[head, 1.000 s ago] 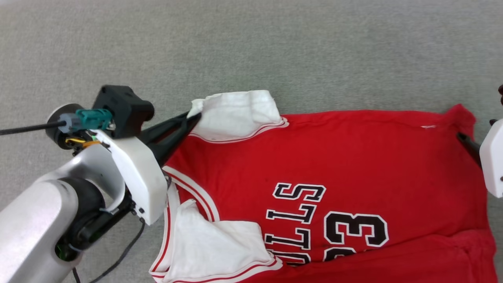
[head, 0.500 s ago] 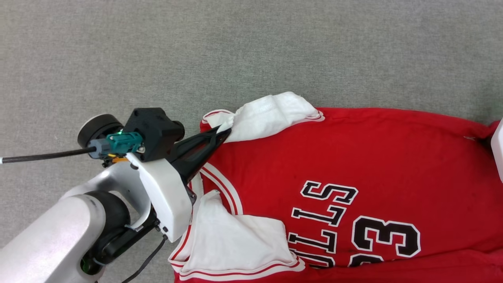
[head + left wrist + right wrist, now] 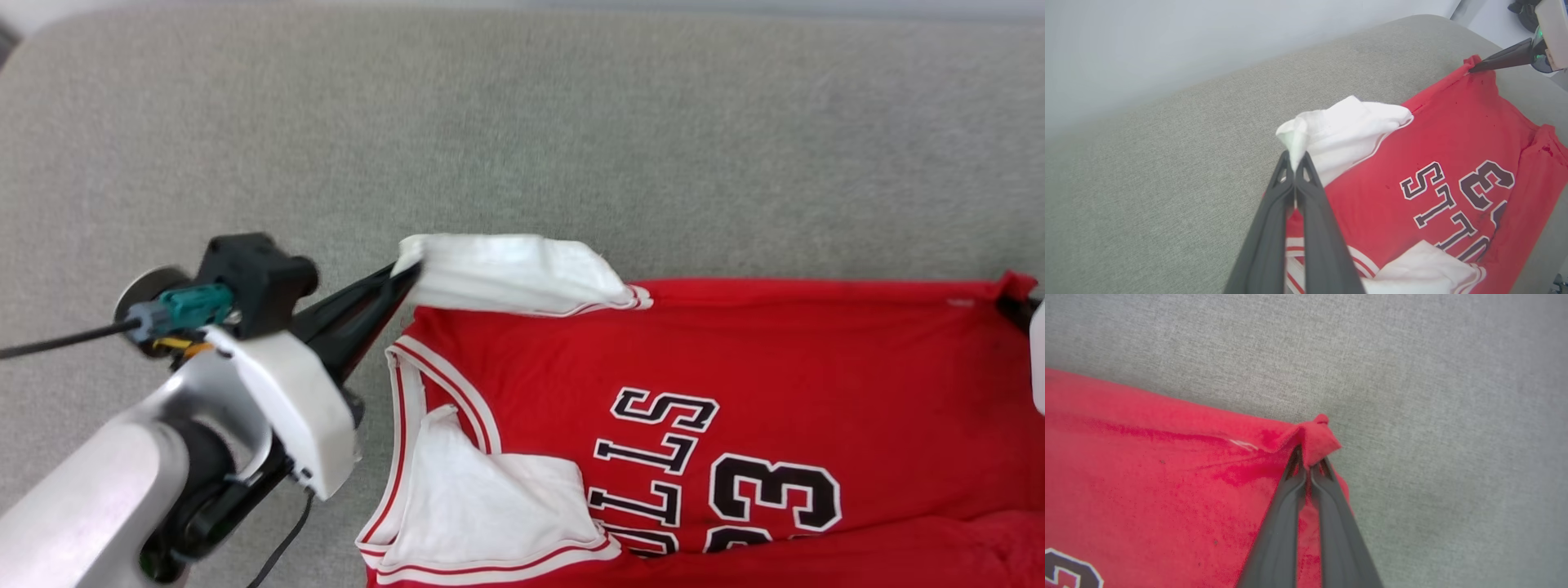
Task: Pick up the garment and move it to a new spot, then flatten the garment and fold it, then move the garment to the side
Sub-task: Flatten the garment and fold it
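Broadly, a grey fabric surface [image 3: 522, 122] is stretching across the head view, and in the left wrist view its far edge is meeting a pale wall [image 3: 1167, 41]. The garment [image 3: 775, 351], a red jersey T-shirt, is lying chest-up on the near half of that surface. Its collar is pointing toward the robot's left and its hem toward the robot's right, with its near edge running off the bottom of the head view.

The robot's silver left arm [image 3: 122, 490] is reaching in from the lower left, trailing a black cable [image 3: 57, 347]. The left gripper [image 3: 411, 271] is pinching the edge of the far white sleeve [image 3: 514, 273], its two dark fingers pressed tight together with cloth bunching at their tips. The near white sleeve [image 3: 490, 506] is lying folded in over the chest, just beside the striped collar trim [image 3: 408, 384].

At the far right edge the right gripper [image 3: 1308, 465] is clamping the far hem corner [image 3: 1316, 437]. Its fingers are drawn together, and the red cloth is puckering into a small peak above them. The black, white-outlined lettering [image 3: 653, 441] and the number are reading sideways across the chest.
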Motion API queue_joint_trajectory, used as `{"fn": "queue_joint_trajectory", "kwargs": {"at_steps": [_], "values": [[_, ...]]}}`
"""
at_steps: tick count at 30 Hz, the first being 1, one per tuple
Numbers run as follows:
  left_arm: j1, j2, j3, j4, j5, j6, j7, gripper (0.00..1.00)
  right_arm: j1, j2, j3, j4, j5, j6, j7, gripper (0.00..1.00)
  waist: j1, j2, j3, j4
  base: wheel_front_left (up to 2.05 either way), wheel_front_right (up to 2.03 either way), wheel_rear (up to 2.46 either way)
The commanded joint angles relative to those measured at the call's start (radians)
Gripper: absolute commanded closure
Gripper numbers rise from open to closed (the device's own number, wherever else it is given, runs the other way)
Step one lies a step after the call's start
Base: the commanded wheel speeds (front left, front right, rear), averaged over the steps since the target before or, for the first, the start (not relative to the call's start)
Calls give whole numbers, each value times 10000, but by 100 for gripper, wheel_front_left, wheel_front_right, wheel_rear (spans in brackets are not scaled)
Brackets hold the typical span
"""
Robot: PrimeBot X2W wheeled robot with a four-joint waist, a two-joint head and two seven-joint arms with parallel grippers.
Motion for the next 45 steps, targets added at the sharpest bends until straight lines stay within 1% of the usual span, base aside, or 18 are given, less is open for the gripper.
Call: {"fn": "queue_joint_trajectory", "kwargs": {"at_steps": [1, 5, 7, 9, 13, 16, 18, 24, 28, 30, 36, 37, 38, 39, 40, 41, 42, 45], "values": [[404, 142, 115, -10, -95, 142, -140, 100, 404, -145, -65, -264, 40, -9, -55, 100, 0, -1, -566, -188, 0, 0, 0], [1206, 392, 189, -317, -327, 473, -238, 100, 1360, -165, -303, -1063, 253, -8, -273, 100, 0, -1, -1121, -188, 0, 0, 0], [1597, 646, 185, -526, -214, 682, -233, 100, 2032, -9, -538, -1531, 469, -8, -397, 100, 0, -1, -1318, -162, 0, 0, 0], [2022, 747, 116, -707, -230, 854, -236, 100, 2762, -53, -773, -1981, 427, -8, -466, 100, 0, -1, -1458, -109, 0, 0, 0], [2947, 987, -47, -993, -474, 1111, -214, 100, 4204, 214, -1195, -2698, 349, -8, -560, 100, 0, -1, -1589, -32, 0, 0, 0], [3553, 1151, -366, -945, -431, 1156, -141, 100, 5084, 292, -1315, -2978, 282, -8, -575, 100, 0, -1, -1571, 16, 0, 0, 0], [3918, 1217, -641, -774, -364, 1102, -99, 100, 5509, 267, -1283, -2993, 160, -8, -568, 100, 0, -1, -1544, 24, 0, 0, 0], [4305, 990, -1255, 19, -291, 824, -67, 100, 6053, -54, -979, -2762, -40, -8, -517, 100, 0, -1, -1457, 61, 0, 0, 0], [4144, 769, -1555, 625, -157, 562, -40, 100, 6032, -295, -589, -2575, -94, -8, -631, 100, 0, -1, -1395, 66, 0, 0, 0], [4100, 711, -1621, 770, -90, 497, -57, 100, 5983, -334, -487, -2526, -118, -8, -676, 100, 0, -1, -1376, 61, 0, 0, 0], [3828, 214, -1978, 1756, 202, 134, -295, 100, 5771, -420, 51, -2107, -70, -8, -900, 100, 0, -1, -1378, 34, 0, 0, 0], [3776, 166, -2020, 1885, 259, 65, -328, 100, 5730, -427, 95, -2056, -86, -8, -979, 44, 0, -1, -1403, 27, 0, 0, 0], [3726, 112, -2027, 1998, 312, 60, -444, 100, 5699, -395, 108, -1982, -80, -8, -1054, 0, 0, -1, -1444, 18, 0, 0, 0], [3710, 39, -2016, 2121, 345, 61, -547, 96, 5662, -372, 137, -1929, -86, -8, -1143, 0, 0, -1, -1498, 5, 0, 0, 0], [3752, -35, -1997, 2234, 317, 73, -632, 58, 5620, -339, 129, -1881, -76, -8, -1228, 0, 0, -1, -1560, -11, 0, 0, 0], [3789, -80, -1979, 2317, 266, 88, -699, 18, 5595, -291, 111, -1835, 5, -8, -1282, 0, 0, -1, -1614, -36, 0, 0, 0], [3788, -90, -1954, 2391, 247, 75, -757, 0, 5585, -228, 77, -1819, 91, -6, -1341, 0, 0, -1, -1665, -54, 0, 0, 0], [3717, -131, -1853, 2558, 381, 121, -1097, 0, 5659, -203, -85, -1874, 294, -6, -1445, 0, 0, -1, -1909, -104, 0, 0, 0]]}}
